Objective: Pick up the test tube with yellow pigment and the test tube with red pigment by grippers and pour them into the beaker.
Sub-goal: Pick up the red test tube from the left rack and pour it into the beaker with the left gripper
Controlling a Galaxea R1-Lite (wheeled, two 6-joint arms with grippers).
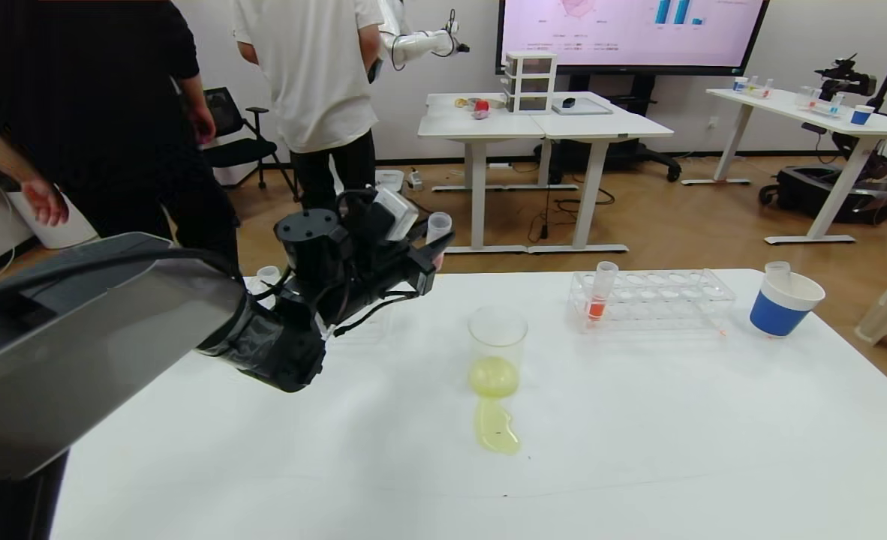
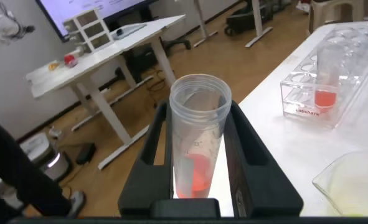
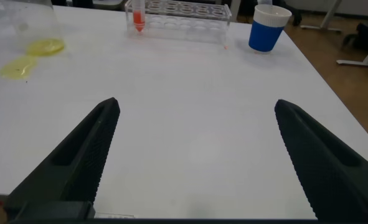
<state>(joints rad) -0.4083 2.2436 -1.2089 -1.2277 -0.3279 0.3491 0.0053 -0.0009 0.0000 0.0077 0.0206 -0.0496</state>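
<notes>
My left gripper (image 1: 432,251) is shut on the test tube with red pigment (image 1: 438,223) and holds it above the table, left of the beaker (image 1: 497,352). In the left wrist view the tube (image 2: 196,180) stands upright between the fingers (image 2: 149,149), with salmon-pink liquid at its bottom. The beaker holds yellow-green liquid, and a yellow puddle (image 1: 496,431) lies in front of it. No tube with yellow liquid is in view. My right gripper (image 3: 197,104) is open and empty low over the table's right part; it is out of the head view.
A clear rack (image 1: 661,296) behind the beaker holds an orange-red tube (image 1: 601,292). A blue-and-white paper cup (image 1: 783,304) with an empty clear tube stands at the far right. Two people stand behind the table's far left edge.
</notes>
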